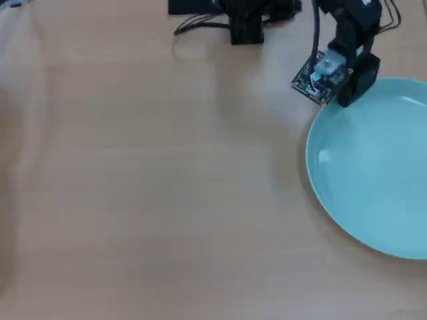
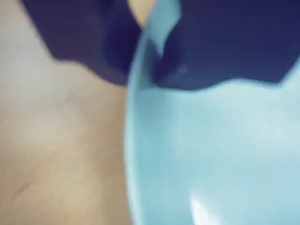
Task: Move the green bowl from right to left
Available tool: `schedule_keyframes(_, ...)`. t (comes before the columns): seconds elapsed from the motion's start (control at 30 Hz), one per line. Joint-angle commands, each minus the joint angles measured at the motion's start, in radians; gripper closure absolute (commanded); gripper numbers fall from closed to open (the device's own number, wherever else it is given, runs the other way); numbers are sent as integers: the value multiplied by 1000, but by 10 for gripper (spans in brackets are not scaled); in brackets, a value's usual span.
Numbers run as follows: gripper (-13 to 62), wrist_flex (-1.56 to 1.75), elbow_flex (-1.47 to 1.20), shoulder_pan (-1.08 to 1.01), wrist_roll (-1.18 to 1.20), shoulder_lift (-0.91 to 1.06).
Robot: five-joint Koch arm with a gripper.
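No label or writing can be read anywhere; the little circuit board (image 1: pixel 311 81) on the wrist is too small to make out.

The green bowl (image 1: pixel 377 167) sits at about three o'clock in the overhead view, cut off by the right edge. It is a wide, shallow, glossy pale turquoise dish with a low raised rim and a small highlight inside near its nine o'clock side. It rests flat on the light wooden table (image 1: pixel 153 187).

At the bowl's eleven o'clock rim the black gripper (image 1: pixel 343 100) comes down from the arm above. In the wrist view, blurred but clear enough, the gripper (image 2: pixel 152 70) has one dark jaw on each side of the rim, the rim (image 2: pixel 161 23) running up between them: it is clamped on the bowl (image 2: pixel 211 150), one jaw inside, one outside.

At twelve o'clock in the overhead view the arm's black base (image 1: pixel 247 27) stands with cables (image 1: pixel 197 27) trailing left. Nothing lies on the table toward nine o'clock.
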State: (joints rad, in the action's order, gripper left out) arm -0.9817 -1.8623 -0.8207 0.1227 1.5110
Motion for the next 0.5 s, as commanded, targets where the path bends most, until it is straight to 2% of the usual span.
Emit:
schedule_keyframes(0.0,562,-40,37,-17,18,5)
schedule_keyframes(0.17,553,-129,37,-60,123,6)
schedule_keyframes(0.47,538,-221,64,-67,123,9)
